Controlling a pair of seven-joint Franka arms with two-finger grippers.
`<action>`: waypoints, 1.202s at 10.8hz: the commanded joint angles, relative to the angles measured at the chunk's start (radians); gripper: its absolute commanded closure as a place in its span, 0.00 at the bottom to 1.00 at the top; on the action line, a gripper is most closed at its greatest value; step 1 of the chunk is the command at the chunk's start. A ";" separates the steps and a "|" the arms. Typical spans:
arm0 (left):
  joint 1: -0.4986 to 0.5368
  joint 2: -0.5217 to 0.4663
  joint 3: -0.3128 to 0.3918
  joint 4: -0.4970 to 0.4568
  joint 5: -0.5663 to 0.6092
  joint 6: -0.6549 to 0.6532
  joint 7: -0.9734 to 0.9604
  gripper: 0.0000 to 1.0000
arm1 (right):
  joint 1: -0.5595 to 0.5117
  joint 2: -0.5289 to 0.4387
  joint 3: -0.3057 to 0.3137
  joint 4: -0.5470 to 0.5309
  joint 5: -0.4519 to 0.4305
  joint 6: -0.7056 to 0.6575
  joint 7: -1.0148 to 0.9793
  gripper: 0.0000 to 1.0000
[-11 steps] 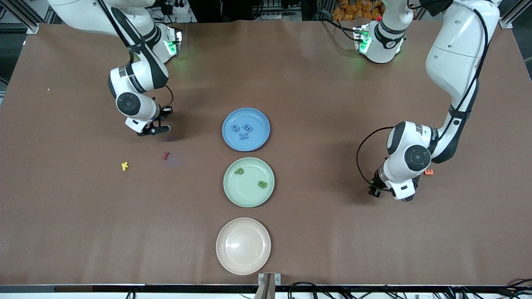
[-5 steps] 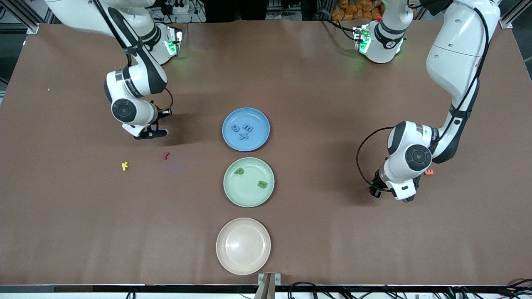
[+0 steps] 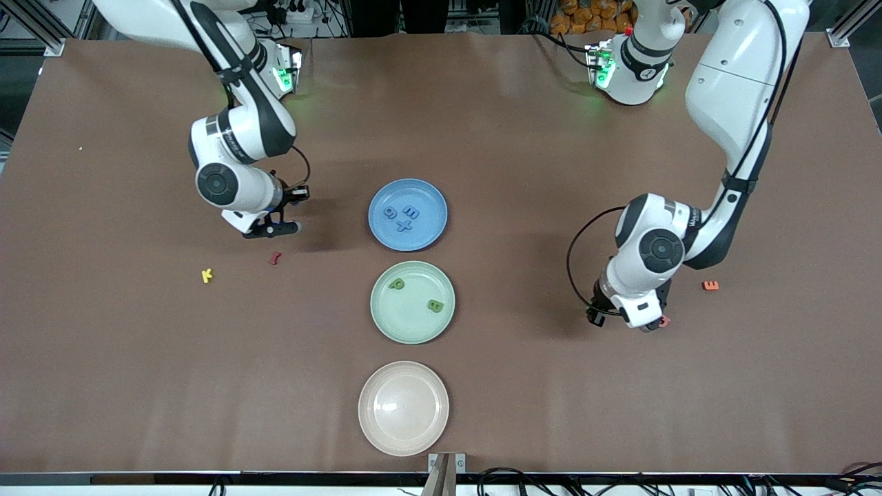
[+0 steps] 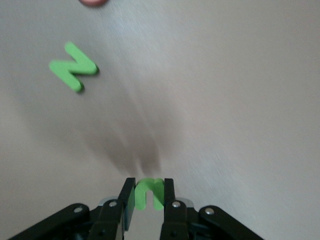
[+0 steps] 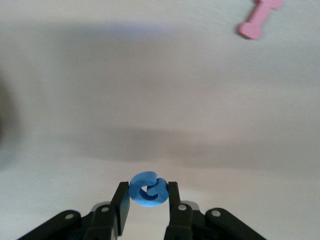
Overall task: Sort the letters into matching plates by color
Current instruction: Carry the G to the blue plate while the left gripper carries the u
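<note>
My left gripper [image 4: 149, 189] is shut on a green letter [image 4: 148, 193] over the table at the left arm's end, beside a pink letter [image 3: 664, 321]. A green N [image 4: 73, 67] lies on the table below it. My right gripper [image 5: 148, 194] is shut on a blue letter [image 5: 148, 189], above the table between a dark red letter [image 3: 274, 258] and the blue plate [image 3: 386, 194]. That plate holds three blue letters [image 3: 405, 215]. The green plate [image 3: 413, 325] holds two green letters [image 3: 435, 305].
A cream plate [image 3: 403, 408] sits nearest the front camera, in line with the other two. A yellow K [image 3: 207, 275] lies toward the right arm's end. An orange E [image 3: 710, 284] lies toward the left arm's end.
The left arm has shifted toward the plates with the green letter. The right gripper has moved toward the blue plate with the blue letter.
</note>
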 commanded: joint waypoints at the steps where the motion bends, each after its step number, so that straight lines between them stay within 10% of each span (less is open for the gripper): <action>1: -0.079 -0.021 0.006 0.020 0.004 -0.002 -0.128 1.00 | 0.115 0.005 0.001 0.079 0.064 -0.011 0.145 0.88; 13: -0.291 -0.122 -0.099 0.080 0.015 -0.002 -0.493 1.00 | 0.362 0.250 0.001 0.346 0.109 0.099 0.574 0.84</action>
